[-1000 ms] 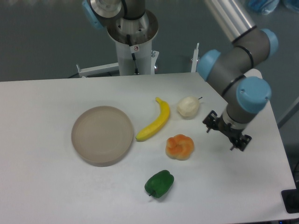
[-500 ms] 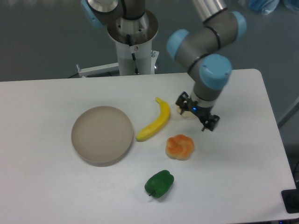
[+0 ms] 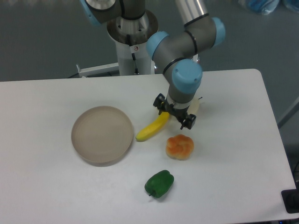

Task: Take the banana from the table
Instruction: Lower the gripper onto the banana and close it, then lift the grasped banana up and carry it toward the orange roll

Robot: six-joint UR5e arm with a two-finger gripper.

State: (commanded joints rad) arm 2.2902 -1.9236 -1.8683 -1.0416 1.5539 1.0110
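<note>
The end effector (image 3: 174, 112) hangs over the far end of the banana (image 3: 152, 128), its two dark fingers spread wide, one at the left near the banana's tip and the other at the right beside the pale fruit. Nothing sits between them that they grip; whether a finger touches the banana cannot be told from this angle.

The banana lies on the white counter (image 3: 46, 186), slanting from its far end under the end effector down to its near-left end, which stops just beside the rim of the round beige dish (image 3: 102, 135). A pale, cream-coloured fruit (image 3: 194, 107) is mostly hidden behind the arm's wrist. The lumpy orange-brown bread roll sits near and right of the banana, apart from it. A green pepper (image 3: 159, 183) lies nearer still, well apart from the rest.

Beyond the counter's far edge stands the arm's white base column (image 3: 133, 51), against a dark grey-blue floor.
</note>
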